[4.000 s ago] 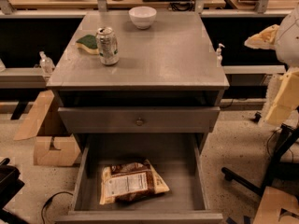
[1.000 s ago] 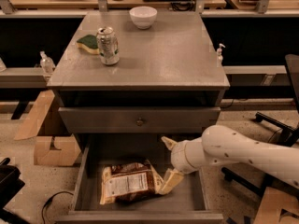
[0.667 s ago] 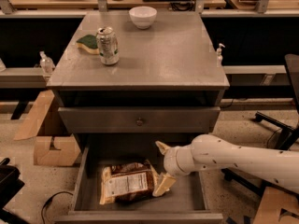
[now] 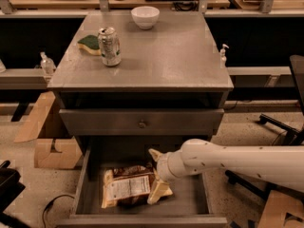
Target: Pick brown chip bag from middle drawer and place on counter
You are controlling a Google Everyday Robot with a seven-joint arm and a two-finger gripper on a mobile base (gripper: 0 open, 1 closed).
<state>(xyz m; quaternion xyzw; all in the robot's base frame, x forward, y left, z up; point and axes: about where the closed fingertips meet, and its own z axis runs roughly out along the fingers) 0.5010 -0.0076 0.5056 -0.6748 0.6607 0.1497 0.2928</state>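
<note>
One camera looks down from the front at a grey metal cabinet. Its flat top, the counter [image 4: 166, 56], is scuffed and nearly square. A dented drink can [image 4: 109, 46] stands on it upright, just beside a green sponge [image 4: 89, 43], and a white round bowl [image 4: 145, 16] stands near the back edge. Below the top is a closed drawer front [image 4: 190, 122] with a small round knob [image 4: 141, 123].

Under it the middle drawer [image 4: 190, 201] is pulled out, with tall side walls and a flat grey floor. The brown chip bag [image 4: 126, 186] lies flat on the left part of this floor; it is crinkly, dark brown with tan edges, and its white label panel faces up.

A smooth white arm [image 4: 237, 161] comes in from the right, over the drawer's right wall. The gripper [image 4: 156, 174] is inside the drawer at the right end of the bag, with its two tan fingers spread apart and nothing held between them. The lower finger [image 4: 159, 191] covers the right edge of the bag; whether it touches the bag cannot be told.

Cardboard boxes [image 4: 52, 151] stand on the speckled floor to the left of the cabinet.
</note>
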